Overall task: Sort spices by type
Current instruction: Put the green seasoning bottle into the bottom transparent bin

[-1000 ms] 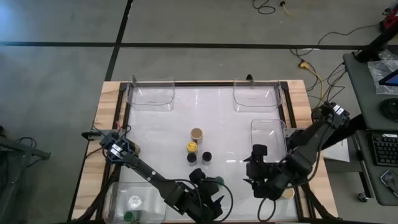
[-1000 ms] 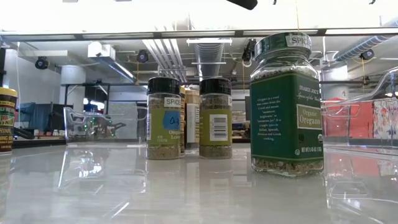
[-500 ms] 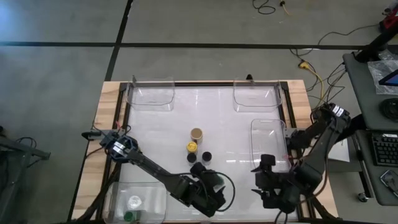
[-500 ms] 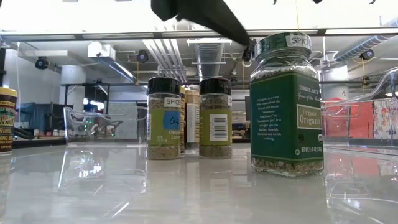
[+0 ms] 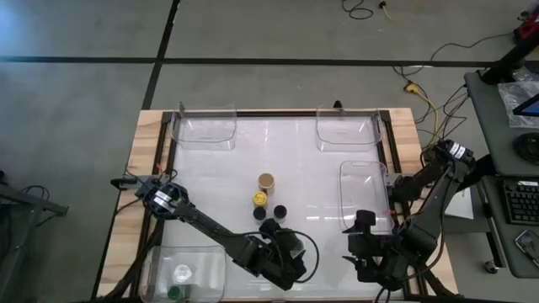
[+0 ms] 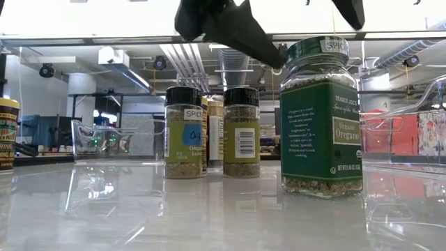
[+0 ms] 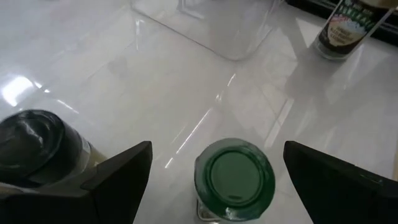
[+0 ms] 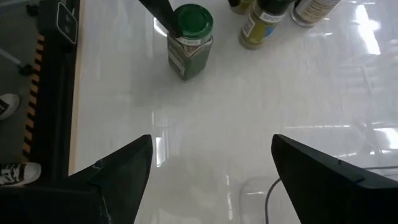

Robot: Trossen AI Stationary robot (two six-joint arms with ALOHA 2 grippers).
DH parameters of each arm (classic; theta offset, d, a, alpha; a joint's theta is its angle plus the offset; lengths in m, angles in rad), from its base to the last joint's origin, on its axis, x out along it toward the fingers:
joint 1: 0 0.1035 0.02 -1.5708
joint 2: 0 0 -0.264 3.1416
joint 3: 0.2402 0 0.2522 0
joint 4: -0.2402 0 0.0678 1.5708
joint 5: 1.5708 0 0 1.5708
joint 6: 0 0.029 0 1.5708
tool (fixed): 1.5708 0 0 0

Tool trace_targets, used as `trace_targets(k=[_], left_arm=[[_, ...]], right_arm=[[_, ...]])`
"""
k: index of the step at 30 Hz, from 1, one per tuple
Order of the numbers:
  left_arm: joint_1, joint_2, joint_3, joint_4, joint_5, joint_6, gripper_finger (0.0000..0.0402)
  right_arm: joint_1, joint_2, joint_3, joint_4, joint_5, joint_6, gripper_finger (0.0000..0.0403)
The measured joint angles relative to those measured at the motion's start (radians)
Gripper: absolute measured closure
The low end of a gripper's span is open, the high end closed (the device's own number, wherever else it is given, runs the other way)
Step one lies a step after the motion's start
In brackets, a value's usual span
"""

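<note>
1. Table (image 5: 210, 160) first: white top with clear trays (image 5: 205, 129) along its far edge and right side, and one at the near left corner with what look like green-lidded jars in it.
2. Left end effector (image 7: 214, 163) next: we see it spread wide, fingers on either side of the green-lidded oregano jar (image 7: 234, 177) near the front edge, lowered over it but not touching.
3. Right end effector (image 8: 208, 168): released, empty, waiting at the near right beside the tray there.
4. Remaining spices: two black-lidded jars (image 5: 279, 212), a yellow-lidded one (image 5: 259, 199) and a tan-lidded one (image 5: 266, 180) cluster mid-table, unsorted.
5. Step in hand, as we judge it: the grasp of the oregano jar. The next move calls for descending squarely around the lid, closing, then carrying it to the near-left tray.
</note>
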Motion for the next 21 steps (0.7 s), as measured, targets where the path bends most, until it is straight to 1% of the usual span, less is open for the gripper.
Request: trace_targets(k=[8, 15, 21], left_arm=[[0.000, 0.001, -0.044, 0.012, 0.002, -0.005, 0.0054], [0.005, 0.000, -0.101, 0.120, 0.002, -0.005, 0.0054], [0.011, 0.000, -0.105, 0.122, 0.002, -0.005, 0.0061]], right_arm=[[0.000, 0.000, -0.001, -0.001, 0.011, -0.012, 0.0076], [0.000, 0.000, -0.001, -0.002, 0.026, -0.012, 0.0074], [0.000, 0.000, -0.001, -0.003, 0.026, -0.012, 0.0076]])
